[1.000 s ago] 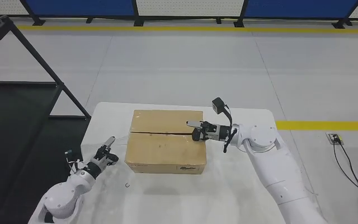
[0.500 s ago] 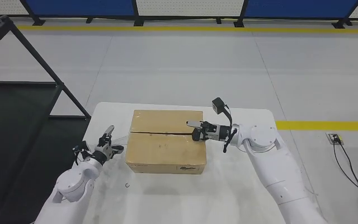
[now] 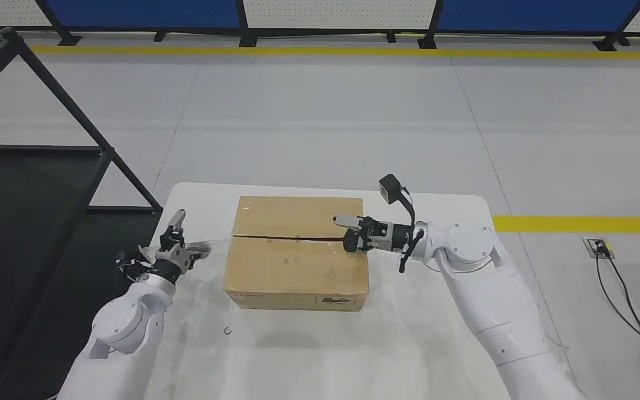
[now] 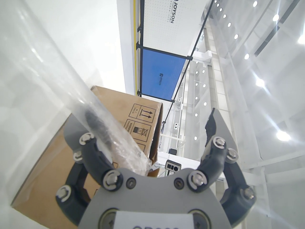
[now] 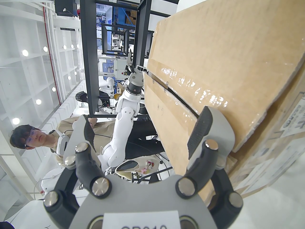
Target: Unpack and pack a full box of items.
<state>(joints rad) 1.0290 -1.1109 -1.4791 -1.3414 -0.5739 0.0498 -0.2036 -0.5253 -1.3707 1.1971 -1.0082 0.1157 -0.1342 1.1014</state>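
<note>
A closed cardboard box [image 3: 298, 250] stands in the middle of the white table [image 3: 420, 340], with glossy clear tape along its top seam [image 5: 190, 84]. My right gripper [image 3: 350, 232] is at the box's right end, open, level with the top flaps; one finger [image 5: 202, 129] lies against the flap edge by the seam. My left gripper [image 3: 175, 237] hovers left of the box, apart from it, and is open. A strip of clear plastic film [image 4: 78, 96] drapes over one of its fingers, while the other finger [image 4: 214, 129] is bare. The box side [image 4: 133, 122] shows just beyond them.
A black metal frame [image 3: 60, 120] stands off the table's left side. A small dark ring [image 3: 229, 331] lies on the table in front of the box. Open table surface lies in front of and to the right of the box.
My left gripper has drawn back from the box's left face, moving left and toward the far side of the table. The right arm and the box have stayed still.
</note>
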